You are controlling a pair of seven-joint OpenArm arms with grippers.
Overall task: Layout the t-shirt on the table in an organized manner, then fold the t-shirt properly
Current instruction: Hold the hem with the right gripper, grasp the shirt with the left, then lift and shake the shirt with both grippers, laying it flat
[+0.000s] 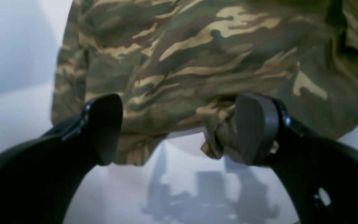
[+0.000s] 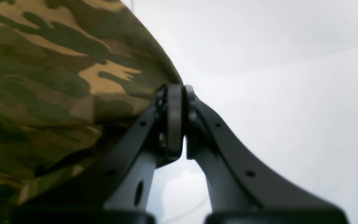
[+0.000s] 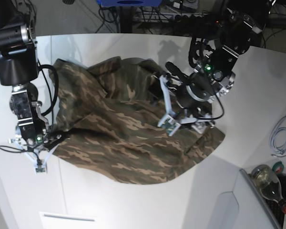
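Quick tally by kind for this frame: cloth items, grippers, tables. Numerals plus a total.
Cloth items: 1, the camouflage olive, brown and tan t-shirt
Grippers: 2, black left gripper, jaws open, and black right gripper, pinched on the t-shirt's edge
Tables: 1, the smooth white table
Total: 4

T-shirt [image 3: 128, 143]: soft cloth, camouflage of olive green, brown and tan streaks. Lies spread but rumpled across the middle of the table, with folds and ridges toward its far side and a curved near hem; one near corner is bunched into a small hanging tuck.

Table [image 3: 248, 100]: large, smooth, white, glossy top with a curved edge; the shirt covers only its central part.
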